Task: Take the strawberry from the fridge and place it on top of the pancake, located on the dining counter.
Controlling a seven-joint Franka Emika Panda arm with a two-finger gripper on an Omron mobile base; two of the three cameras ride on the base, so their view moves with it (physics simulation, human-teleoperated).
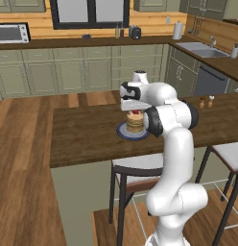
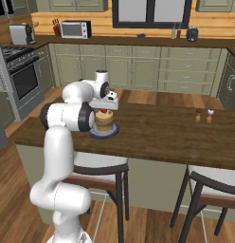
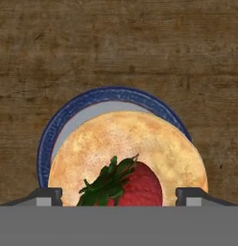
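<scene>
— Strawberry (image 3: 135, 185) position, please: where is it from the claw (image 3: 119, 196)?

— It lies on top of the pancake (image 3: 128, 153), directly between the two fingertips (image 3: 48, 196), which stand spread wide on either side and do not touch it. So the claw is open and pinches nothing.

— And its long axis?

— In the hand view the green leaves point to one fingertip and the red body to the other, so the fruit lies on its side across the gap.

— Where is the stack?

— On the blue plate (image 3: 68, 120), on the dining counter (image 1: 87, 137). In the base views the claw hangs just above it. I judge the coming move is a straight lift away, without brushing the fruit.
</scene>
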